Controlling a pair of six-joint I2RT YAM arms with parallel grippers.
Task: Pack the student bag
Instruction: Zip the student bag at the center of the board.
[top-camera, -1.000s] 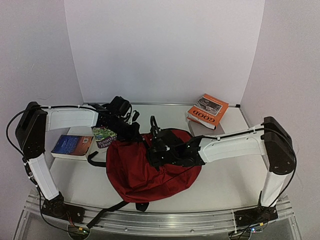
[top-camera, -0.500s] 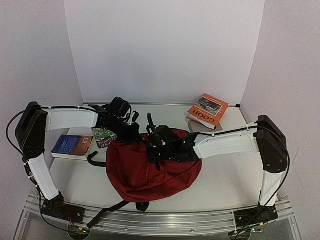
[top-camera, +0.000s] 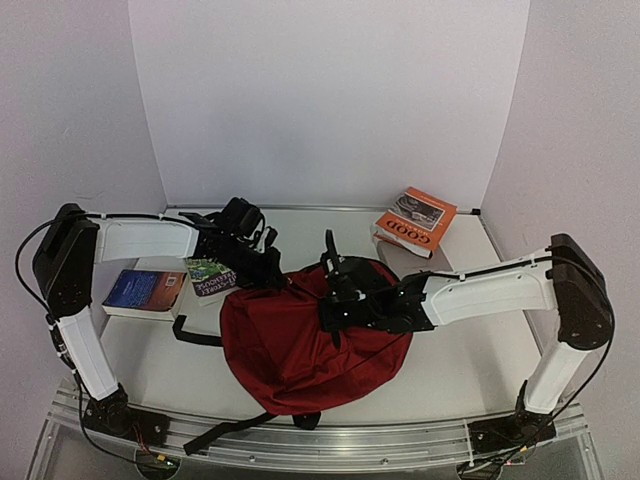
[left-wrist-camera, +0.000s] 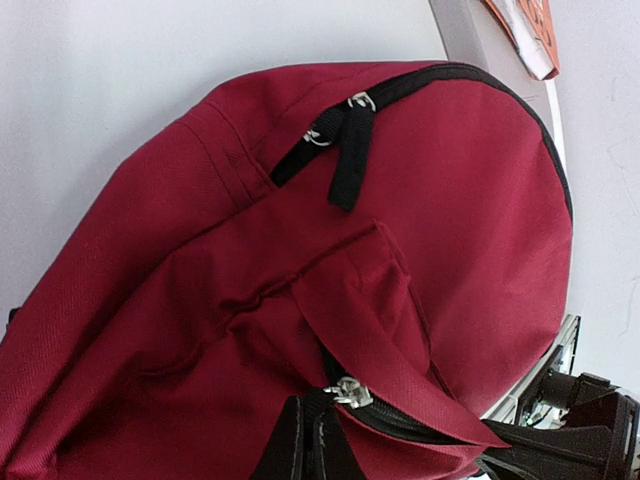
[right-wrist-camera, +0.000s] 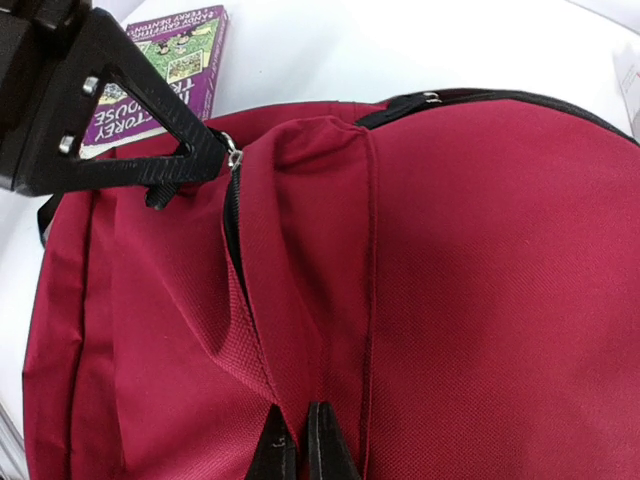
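— How many books do you count?
— Three; one blue-covered paperback (top-camera: 145, 292); one purple-and-green paperback (top-camera: 208, 275); one orange-covered paperback (top-camera: 415, 218).
— Bags?
— One dark red fabric backpack (top-camera: 290, 350).
— Arms?
— Two; the white left arm (top-camera: 150, 238); the white right arm (top-camera: 480, 290).

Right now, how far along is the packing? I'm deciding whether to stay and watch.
Done: nothing packed that shows; the blue book, purple book and orange book lie outside the student bag. In hand: the left gripper is shut on the zipper pull, the right gripper pinches fabric beside the zipper, apparently to open it. Left: opening the bag and loading the books.
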